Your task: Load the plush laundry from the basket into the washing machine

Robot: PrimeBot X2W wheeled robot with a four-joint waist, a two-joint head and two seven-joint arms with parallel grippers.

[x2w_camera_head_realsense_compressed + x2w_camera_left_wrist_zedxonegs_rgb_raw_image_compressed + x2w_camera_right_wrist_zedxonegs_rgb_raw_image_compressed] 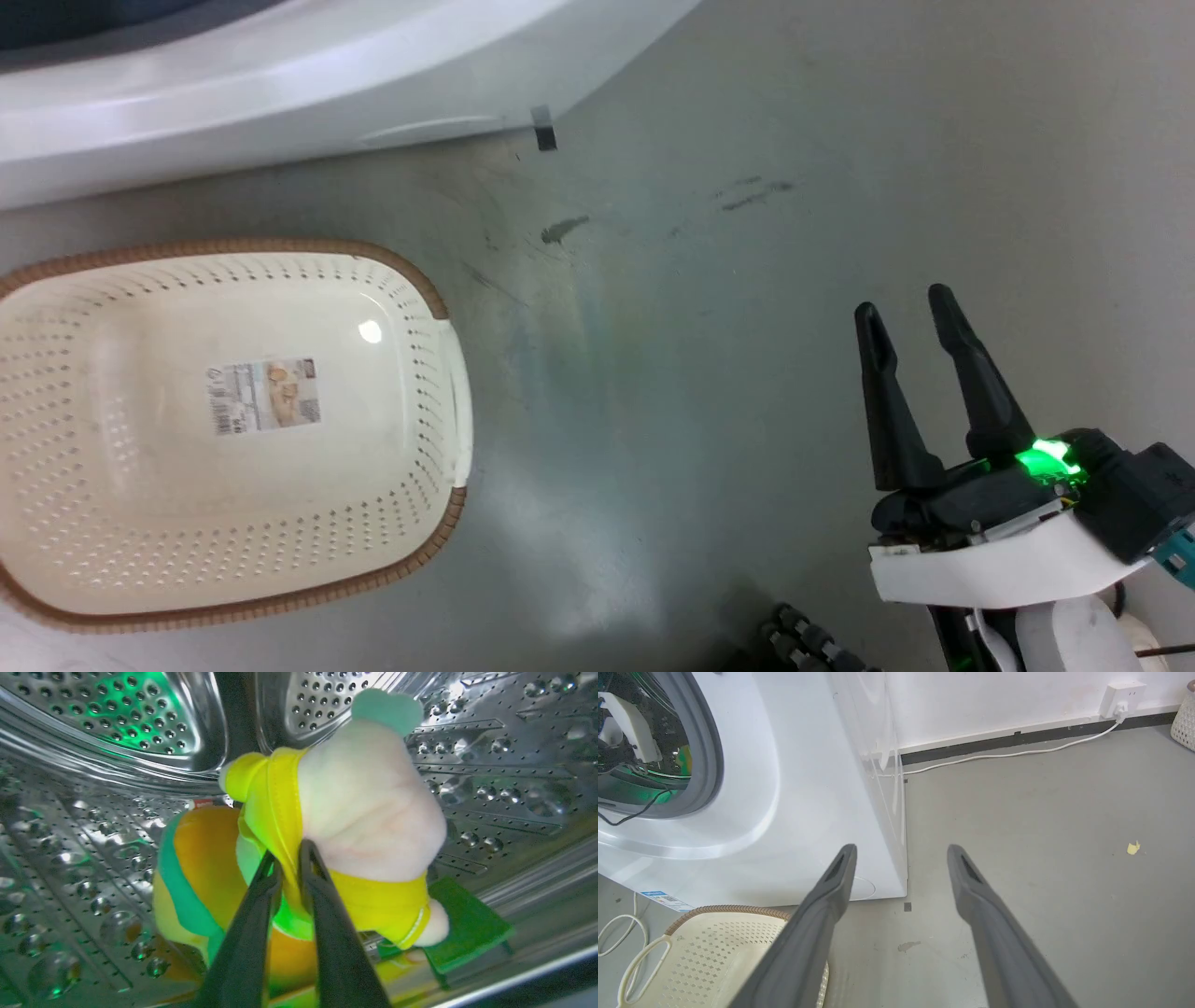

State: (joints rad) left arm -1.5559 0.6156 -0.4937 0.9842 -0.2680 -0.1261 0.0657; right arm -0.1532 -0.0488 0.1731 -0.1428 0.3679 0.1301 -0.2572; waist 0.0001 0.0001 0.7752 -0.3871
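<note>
Head view: cream-white perforated plastic oval basket (280, 246) with brown rim, standing on the grey floor (728, 355) at left, holding nothing but a paper label (264, 396) stuck to its bottom; large white front-loading washing machine (280, 93), lower front curving along the top edge, near the basket but apart from it; right gripper (903, 306) at lower right, two long dark fingers spread and grasping nothing, green light lit at its base. Left wrist view: shiny perforated steel drum (117, 718) all around; small soft plush toy (369, 807), yellow body, peach-pink rounded head, orange and green parts, inside the drum; left gripper (288, 854), fingers clenched on a fold of the toy's yellow fabric; flat green square piece (467, 924) just beside the toy at lower right. Right wrist view: right gripper fingers wide apart above the floor; washing machine with grey rubber door seal (710, 742) at left; basket at lower left, just before the machine; white wall socket (1122, 693) with white cable (1008, 755) along the skirting; small yellow scrap (1133, 848) on the floor at right.
</note>
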